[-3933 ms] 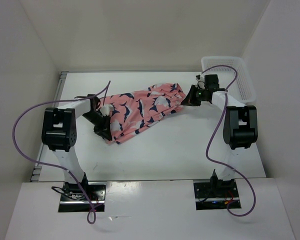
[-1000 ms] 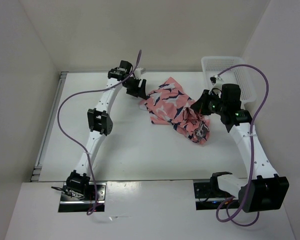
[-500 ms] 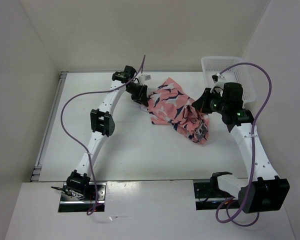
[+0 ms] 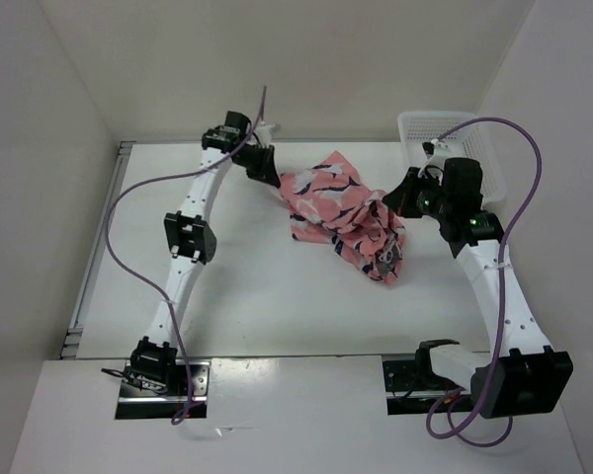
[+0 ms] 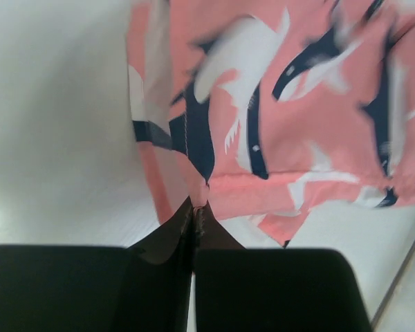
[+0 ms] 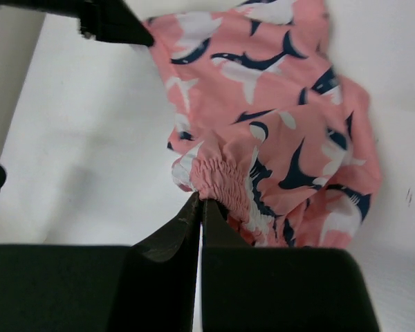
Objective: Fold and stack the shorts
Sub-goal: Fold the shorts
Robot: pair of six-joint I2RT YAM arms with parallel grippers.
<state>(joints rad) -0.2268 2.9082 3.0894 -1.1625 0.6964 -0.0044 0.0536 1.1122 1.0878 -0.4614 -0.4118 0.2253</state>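
Note:
The coral-pink shorts (image 4: 341,212) with navy and white shark shapes hang bunched between my two grippers at the back middle of the table, their lower end drooping to about (image 4: 385,265). My left gripper (image 4: 274,178) is shut on a hem corner of the shorts (image 5: 263,124), the fabric pinched at the fingertips (image 5: 196,206). My right gripper (image 4: 388,202) is shut on the gathered elastic waistband (image 6: 225,176) of the shorts (image 6: 277,117), its jaws closed together. The left gripper's fingers (image 6: 114,21) show at the top left of the right wrist view.
A white plastic mesh basket (image 4: 453,148) stands at the back right corner, just behind my right arm. The white table (image 4: 277,296) is walled on the left, back and right. A metal rail (image 4: 99,237) runs along the left edge.
Over four seconds both arms rose, and the left one moved back and to the right. In the last half second the left gripper pulled its corner left and back, spreading the fabric a little.

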